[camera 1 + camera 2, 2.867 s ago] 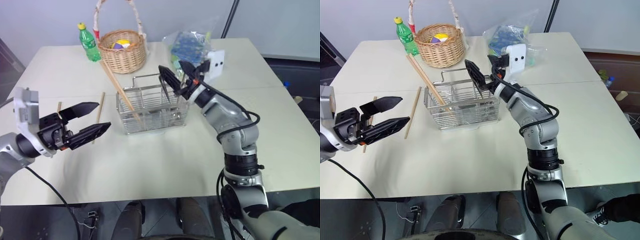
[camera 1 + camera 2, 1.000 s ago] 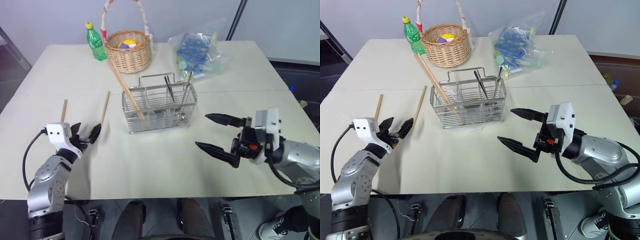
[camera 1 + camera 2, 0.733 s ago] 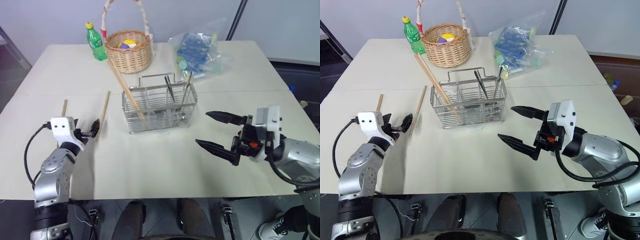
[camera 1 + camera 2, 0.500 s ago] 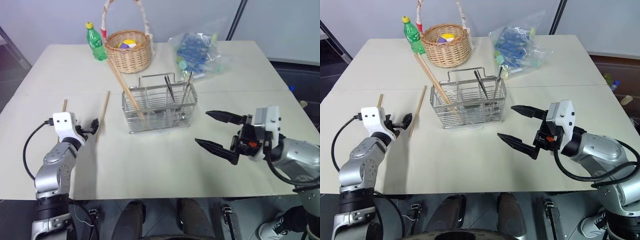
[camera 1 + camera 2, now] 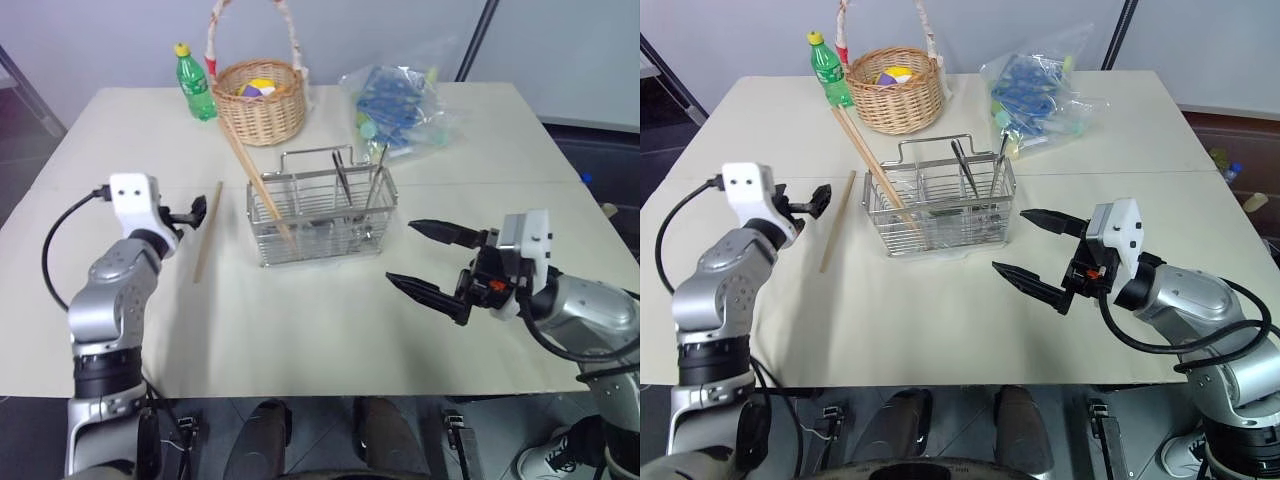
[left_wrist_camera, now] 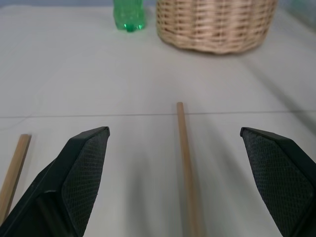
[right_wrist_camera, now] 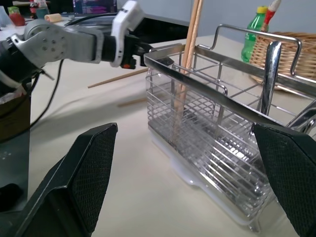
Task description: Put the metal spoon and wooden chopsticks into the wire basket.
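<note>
Nearest the camera, the right gripper [image 5: 425,262] hung over bare table [image 5: 300,340] with its two black fingers spread wide, nothing between them, pointing toward the basket [image 5: 320,215]. Over on the left, the left gripper [image 5: 820,197] was up off the table, jaws wide apart too (the wrist view made that obvious), also empty, lined up over one loose chopstick [image 5: 207,231] lying flat just left of the basket. A second loose chopstick [image 6: 13,168] sat further out to that side, apart from the first.

The basket stood mid-table, upright. Two chopsticks [image 5: 256,185] were already in its left end, leaning out toward the back left. Shiny metal cutlery [image 5: 341,177] stood in the right-hand compartments, so the spoon was probably among those handles, though I couldn't pick out its bowl.

Behind that: a wicker basket [image 5: 264,102] with a tall hoop handle, a green bottle [image 5: 196,83] beside it, and a clear bag [image 5: 398,98] of blue stuff at the back right.
</note>
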Robot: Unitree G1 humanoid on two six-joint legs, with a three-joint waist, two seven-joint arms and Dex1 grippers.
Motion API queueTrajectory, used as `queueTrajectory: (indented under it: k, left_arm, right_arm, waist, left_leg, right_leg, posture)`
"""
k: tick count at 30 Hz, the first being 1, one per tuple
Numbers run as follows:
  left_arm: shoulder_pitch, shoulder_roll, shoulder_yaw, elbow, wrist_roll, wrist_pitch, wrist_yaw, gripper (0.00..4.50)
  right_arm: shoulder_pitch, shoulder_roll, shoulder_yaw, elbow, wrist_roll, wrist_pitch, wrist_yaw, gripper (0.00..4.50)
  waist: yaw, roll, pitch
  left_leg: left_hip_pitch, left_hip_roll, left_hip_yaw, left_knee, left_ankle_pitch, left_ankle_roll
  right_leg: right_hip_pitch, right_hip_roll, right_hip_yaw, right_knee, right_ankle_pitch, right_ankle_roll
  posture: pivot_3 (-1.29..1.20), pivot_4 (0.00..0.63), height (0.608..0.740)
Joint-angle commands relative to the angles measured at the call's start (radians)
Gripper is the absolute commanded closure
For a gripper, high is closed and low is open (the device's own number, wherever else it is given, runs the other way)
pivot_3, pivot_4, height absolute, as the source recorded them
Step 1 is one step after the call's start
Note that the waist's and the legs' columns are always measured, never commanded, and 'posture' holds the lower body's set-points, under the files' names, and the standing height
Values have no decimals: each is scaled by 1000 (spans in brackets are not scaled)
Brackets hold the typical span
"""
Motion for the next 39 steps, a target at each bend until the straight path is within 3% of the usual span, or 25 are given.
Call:
queueTrajectory:
  k: [1, 8, 19, 31, 39]
  left_arm:
    - [-73, -8, -31, 65, 46, 59, 43, 0]
    - [-156, -46, -31, 185, 74, 145, 85, 0]
    - [-170, -70, -41, 186, 103, 372, 130, 0]
    - [-322, -67, -14, 212, 128, 617, 152, 0]
    - [-318, -68, -3, 238, 149, 642, 152, 0]
  right_arm:
    - [-16, 9, -2, -14, 5, -23, -6, 32]
    - [-9, 8, -3, -20, 3, -25, -11, 32]
    - [-4, 3, -10, -21, 7, -23, -17, 32]
    - [-11, 8, -2, -19, 6, -22, -27, 32]
    - [-1, -35, -45, -25, 56, -1, 21, 32]
  waist:
    - [-1, 0, 0]
    - [-4, -1, 0]
    - [-2, -1, 0]
    - [-4, -1, 1]
    - [-4, -1, 1]
  left_leg:
    - [0, 0, 0, 0, 0, 0]
    - [0, 0, 0, 0, 0, 0]
    - [0, 0, -1, 0, 0, 0]
    - [0, 0, -1, 0, 0, -1]
    - [0, 0, -1, 0, 1, -1]
  right_leg:
    - [0, 0, 0, 0, 0, 0]
    - [-1, 0, 0, 1, 0, 0]
    - [0, 0, 0, 1, 0, 1]
    - [0, 0, 0, 1, 0, 1]
    - [0, 0, 0, 2, 0, 1]
  posture:
    - [0, 150, 740]
    - [0, 150, 740]
    - [0, 150, 740]
    - [0, 150, 740]
    - [0, 150, 740]
